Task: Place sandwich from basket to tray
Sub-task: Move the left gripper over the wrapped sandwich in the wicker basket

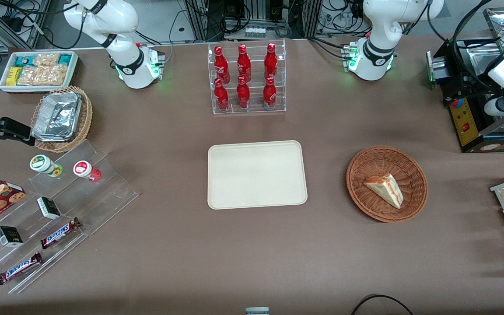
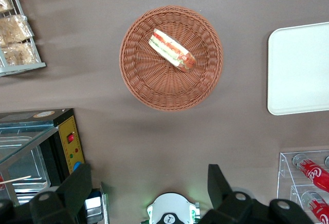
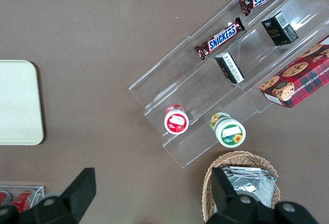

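We take the tray [image 1: 257, 174] as our landmark: it lies flat and bare on the brown worktop [image 1: 252, 258], nearer the front camera than the clear rack of red bottles [image 1: 246, 78].

Reading the front view from left to right, we first meet the stepped clear display [image 1: 55, 205] with its chocolate bars and small jars, well apart from the tray toward the parked arm's end. Then comes the tray itself. Next, toward the working arm's end and clearly apart from the tray, sits the basket [image 1: 414, 170], and the sandwich [image 1: 384, 189] lies in it, near its middle, tipped on its side so that the filling layers show along one edge. Nothing touches it.

In the left wrist view we see the pincer [image 2: 149, 188] spread wide and holding nothing, its two dark fingers [image 2: 77, 188] framing bare worktop, high above the surface, with the basket and sandwich well clear of it.

We judge that the task stands at its very start: the approach to the sandwich is the step in hand, and no grasp is made. The next move, as we read it, calls for bringing the pincer over the basket, turning the wrist so the fingers straddle the wedge across its bread faces, and descending inside the rim without catching the wicker. Only then come the lift and the carry across to the tray.
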